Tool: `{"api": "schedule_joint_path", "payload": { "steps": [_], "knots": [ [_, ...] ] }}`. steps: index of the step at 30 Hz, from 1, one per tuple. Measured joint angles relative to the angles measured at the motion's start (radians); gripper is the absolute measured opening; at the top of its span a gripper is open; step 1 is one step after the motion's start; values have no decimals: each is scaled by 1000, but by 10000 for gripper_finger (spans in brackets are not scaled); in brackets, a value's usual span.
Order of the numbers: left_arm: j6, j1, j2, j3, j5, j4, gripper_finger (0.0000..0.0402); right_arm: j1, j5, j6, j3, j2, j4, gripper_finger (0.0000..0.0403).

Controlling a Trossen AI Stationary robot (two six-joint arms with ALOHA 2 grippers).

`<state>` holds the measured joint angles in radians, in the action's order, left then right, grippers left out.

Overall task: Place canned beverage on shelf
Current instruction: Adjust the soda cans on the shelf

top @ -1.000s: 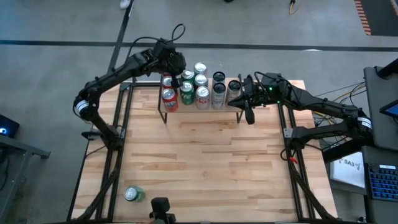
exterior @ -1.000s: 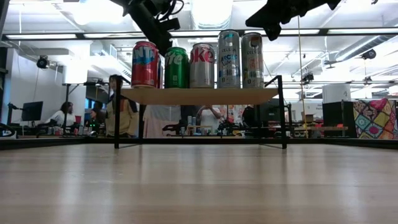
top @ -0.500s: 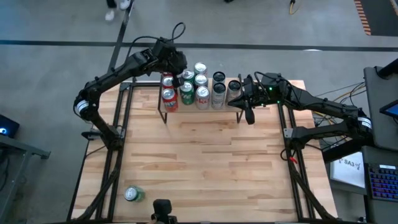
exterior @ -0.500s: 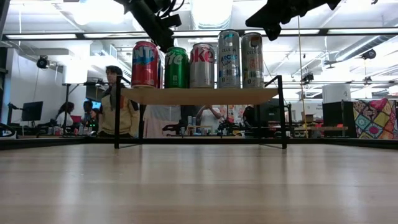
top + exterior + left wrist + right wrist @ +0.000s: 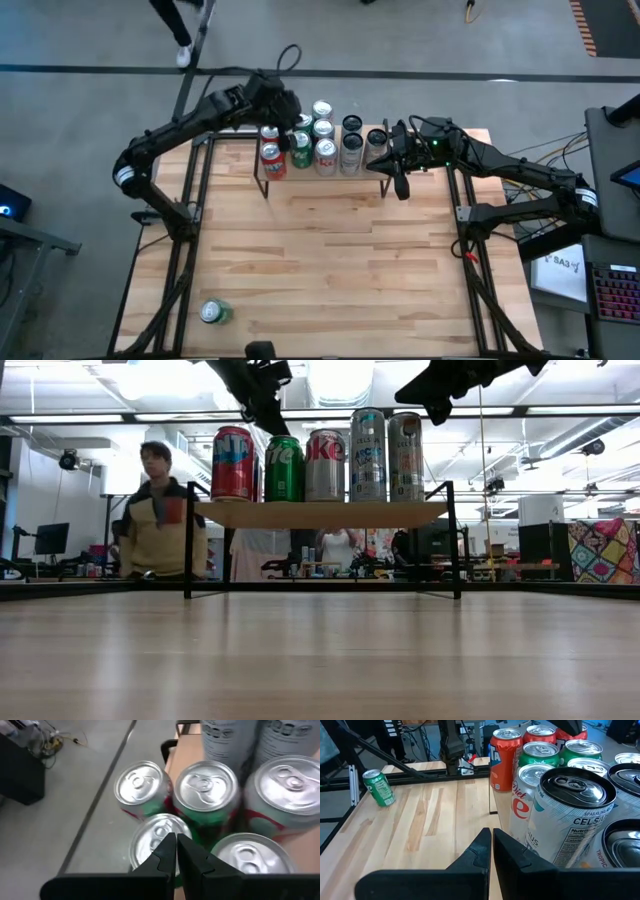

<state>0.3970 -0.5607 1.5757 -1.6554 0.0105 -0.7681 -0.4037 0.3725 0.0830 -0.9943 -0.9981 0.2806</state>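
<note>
Behind my table (image 5: 330, 260) is a big room with bright lights and desks. A person (image 5: 155, 520) in a tan and dark jacket stands past the far edge, on the left side of the low view. A moment ago that person was smaller and partly behind the shelf leg; now they show bigger but still partly behind it, a bit more to the left. From above, I also see a person's feet (image 5: 180, 40) on the grey floor, farther into the picture than before.

My shelf (image 5: 320, 513) stands at the far end of the table. It has a row of cans on it: a red can (image 5: 232, 464), a green can (image 5: 284, 469), a silver can with red letters (image 5: 325, 465), and two tall pale cans (image 5: 388, 456). More cans stand behind them. None of the cans has moved.

My left gripper (image 5: 288, 108) hangs over the cans at the left end of the shelf. Its fingers are pressed together and hold nothing. It has risen a little, over the cans, since the last picture. My right gripper (image 5: 402, 185) hangs by the right end of the shelf, fingers pressed together too, holding nothing. It has not moved.

One more green can (image 5: 214, 313) stands upright on the table, near the front left corner, well apart from the shelf.
</note>
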Motion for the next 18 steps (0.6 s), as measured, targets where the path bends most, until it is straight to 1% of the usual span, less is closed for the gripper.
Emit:
{"api": "schedule_joint_path", "payload": {
  "steps": [3, 10, 18],
  "knots": [
    [-29, 24, 3, 0, 10, -16, 0, 0, 0, 5, 0, 0, 0, 9],
    [-64, 58, 6, 1, 116, -46, 0, 0, 0, 5, 0, 0, 0, 9],
    [-94, 62, 6, 1, 122, -76, 0, 0, 0, -5, 0, 0, 0, 9]
  ]
}}
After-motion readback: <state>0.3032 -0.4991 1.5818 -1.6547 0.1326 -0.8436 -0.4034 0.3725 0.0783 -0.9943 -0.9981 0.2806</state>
